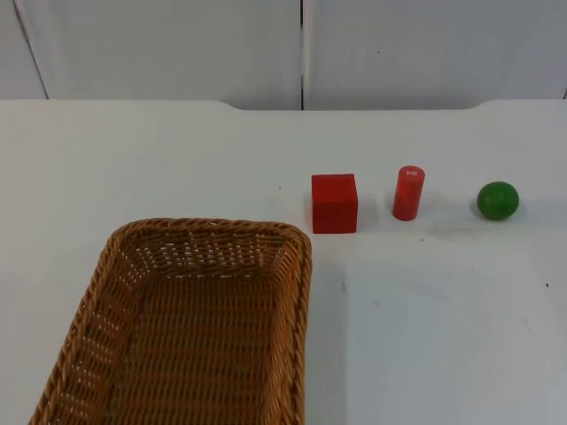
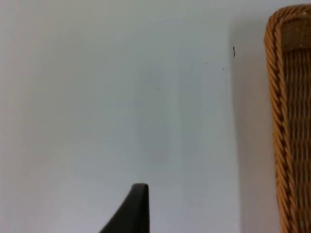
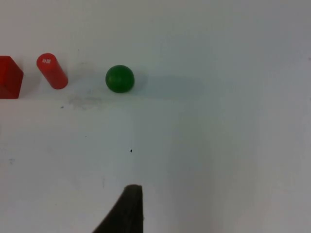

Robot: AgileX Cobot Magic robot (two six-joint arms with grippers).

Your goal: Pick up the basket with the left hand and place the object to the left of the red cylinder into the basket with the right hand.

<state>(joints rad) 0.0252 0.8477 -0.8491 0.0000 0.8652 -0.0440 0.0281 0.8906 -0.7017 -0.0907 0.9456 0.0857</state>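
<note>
A brown wicker basket (image 1: 213, 227) stands empty at the table's front left. A red cube (image 1: 334, 203) sits just past the basket's far right corner. To the cube's right stands the red cylinder (image 1: 408, 192), upright. In the left wrist view my left gripper (image 2: 137, 209) hovers over bare table beside the basket's rim (image 2: 290, 121), not touching it. The right wrist view has my right gripper (image 3: 127, 209) over bare table, well short of the cylinder (image 3: 52, 71) and the cube (image 3: 8, 77).
A green ball (image 1: 498, 201) lies to the right of the cylinder, also seen as the green ball (image 3: 119, 78) from the right wrist. The white table top (image 1: 425, 336) runs back to the grey partition wall (image 1: 301, 49).
</note>
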